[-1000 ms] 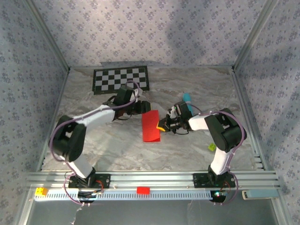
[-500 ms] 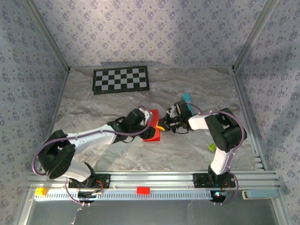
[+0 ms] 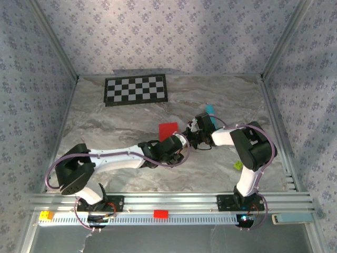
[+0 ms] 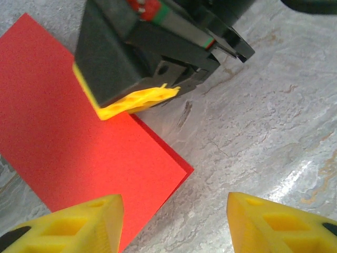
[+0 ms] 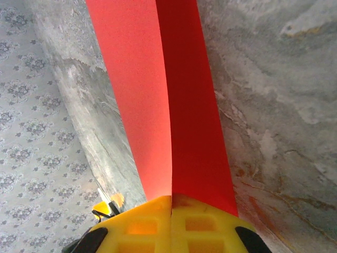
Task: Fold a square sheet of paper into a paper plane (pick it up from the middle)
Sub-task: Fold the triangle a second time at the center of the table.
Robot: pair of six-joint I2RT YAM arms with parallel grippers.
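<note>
Paper first: the red paper (image 3: 168, 128) lies flat near the middle of the marbled surface (image 3: 116, 126), a little toward my right arm. From above, its near part is covered by my left wrist.

My right fingers (image 5: 171, 224) are closed on it. In the right wrist view two red bands run away from the yellow tips and meet in a seam exactly where the tips pinch. I take them for two layers along a fold, though from this close I cannot be certain. The rest of the sheet stretches over the stone toward the patterned wall (image 5: 21, 132).

My left fingers (image 3: 179, 144) stand apart and hold nothing. In the left wrist view one yellow tip (image 4: 79, 224) hangs over the red edge and the other (image 4: 279, 224) over bare stone, with the paper's corner just ahead of the gap between them. I cannot tell how high they are above the sheet. Beyond them the black housing of my right fingers comes in from the top, its yellow tip at the paper's long edge.

In the overhead view both sets of fingers nearly meet at the sheet's right side. Farther back lies the checkerboard (image 3: 137, 89). A teal stick (image 3: 209, 109) lies just behind my right wrist, and a small green thing (image 3: 238, 165) sits beside my right arm. A small red block (image 3: 160, 213) and a yellow block (image 3: 46, 215) sit on the rail (image 3: 210, 203) at the near edge.
</note>
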